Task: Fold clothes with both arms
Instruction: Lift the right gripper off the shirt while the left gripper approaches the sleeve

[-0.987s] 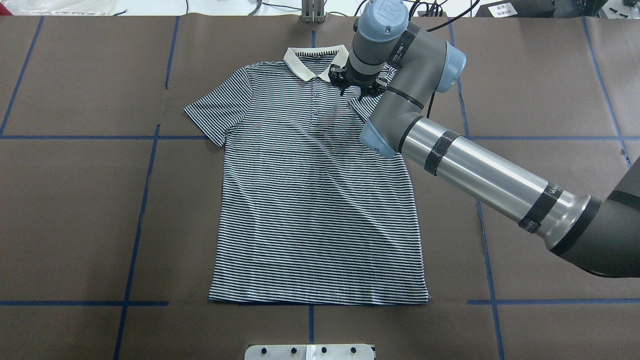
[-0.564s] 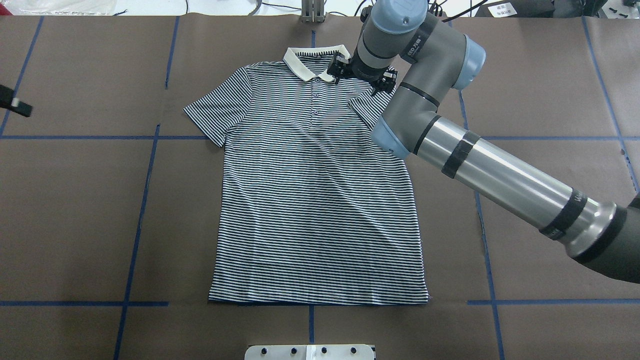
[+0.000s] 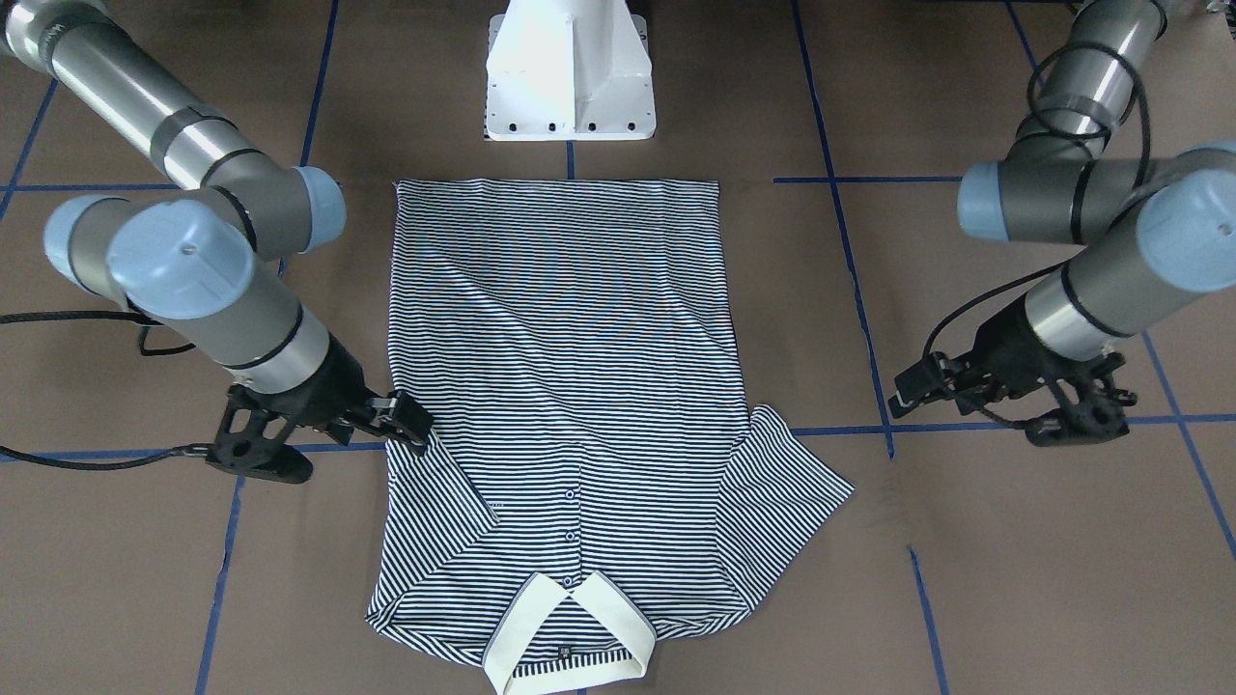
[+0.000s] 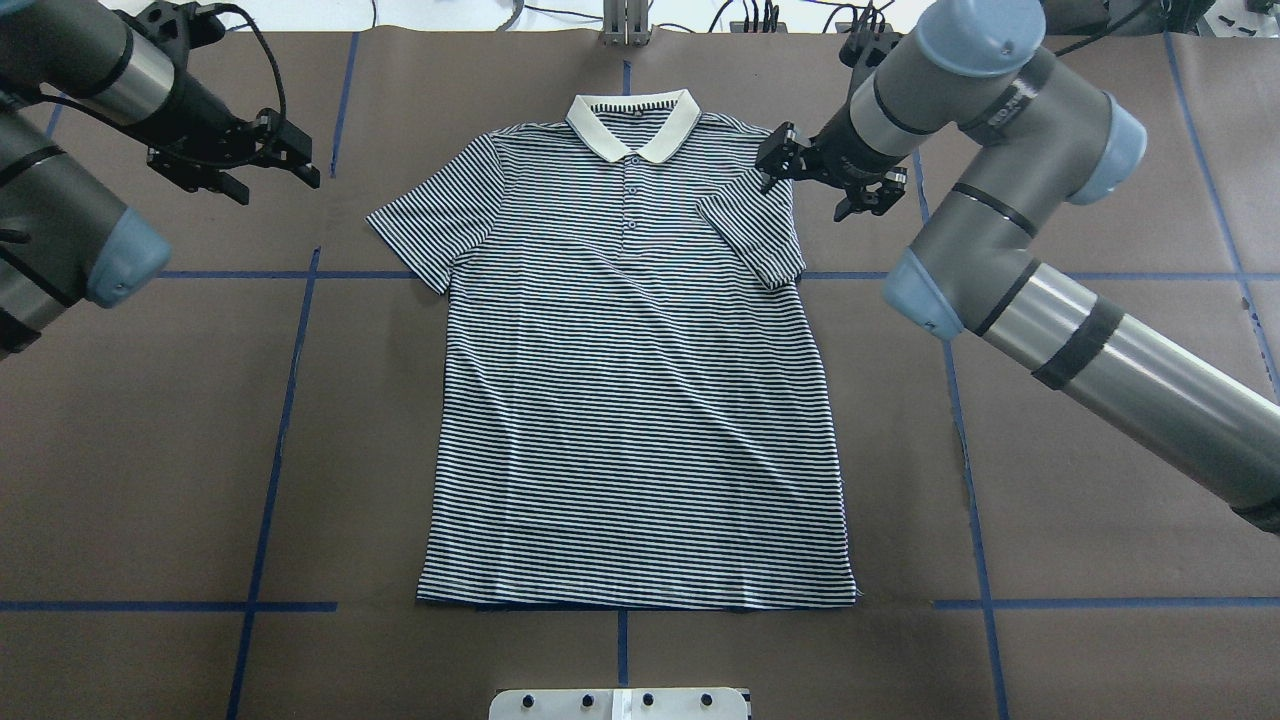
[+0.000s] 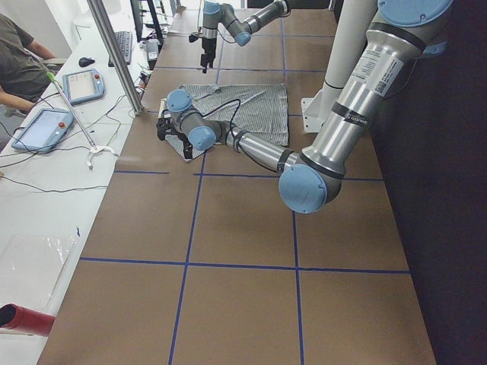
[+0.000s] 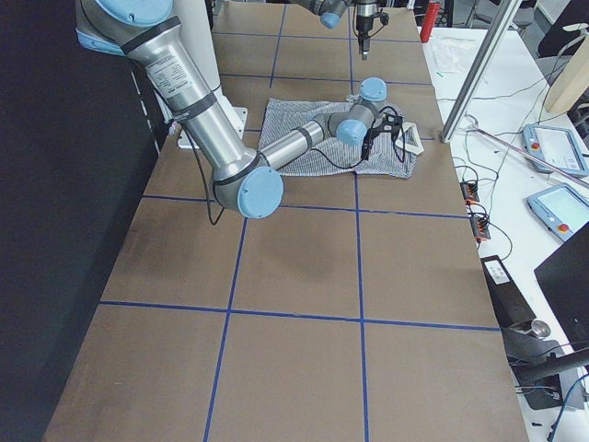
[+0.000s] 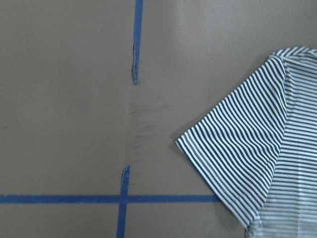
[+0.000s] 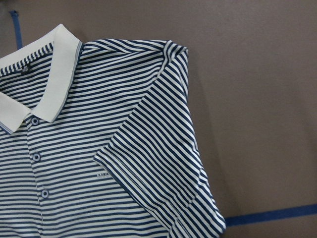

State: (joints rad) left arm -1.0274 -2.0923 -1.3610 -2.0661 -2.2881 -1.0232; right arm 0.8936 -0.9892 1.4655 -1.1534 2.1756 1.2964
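A robotics lab: grey metal robot arms (image 4: 1100, 350) on a white metal pedestal (image 3: 570, 68) over a brown paper-covered table (image 4: 150, 450) gridded with blue tape lines (image 4: 272, 480). At the left of the exterior left view, a white bench (image 5: 38, 220) holds blue-rimmed teach pendants (image 5: 84, 85).

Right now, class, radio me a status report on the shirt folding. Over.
Left gripper open, off the spread sleeve. Right gripper open, beside the folded sleeve. Polo shirt flat, face up. Nothing lying on it.
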